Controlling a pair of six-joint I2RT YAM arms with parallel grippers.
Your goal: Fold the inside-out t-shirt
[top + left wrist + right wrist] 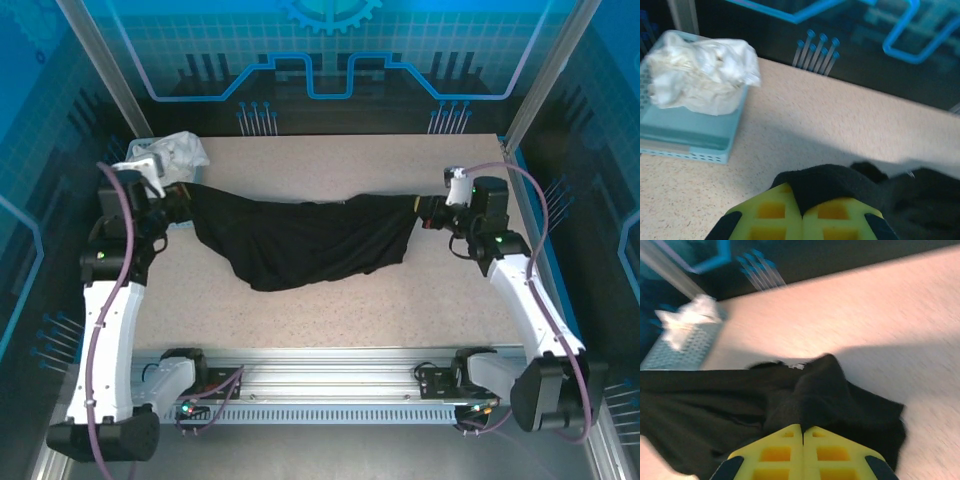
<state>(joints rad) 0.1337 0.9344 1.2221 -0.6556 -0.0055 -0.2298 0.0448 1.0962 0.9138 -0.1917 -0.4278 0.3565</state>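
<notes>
Left gripper (802, 207): clamped on one end of the black soft-fabric t-shirt (300, 240).
Right gripper (803, 435): clamped on the opposite end.
Shirt: slung between them, belly on the speckled beige table (330, 310).
Risk: a harder outward pull could slip the fabric free.

T-shirt (300, 245): matt black soft cloth. Table (450, 300): speckled beige, matt, finely grained. Basket (690, 137): pale-blue perforated plastic.

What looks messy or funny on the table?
The black t-shirt stretches between the left gripper and right gripper, both pinched shut on its ends, so it droops bunched and wrinkled instead of lying flat. A crumpled white cloth is heaped in the blue basket at the far left corner.
</notes>
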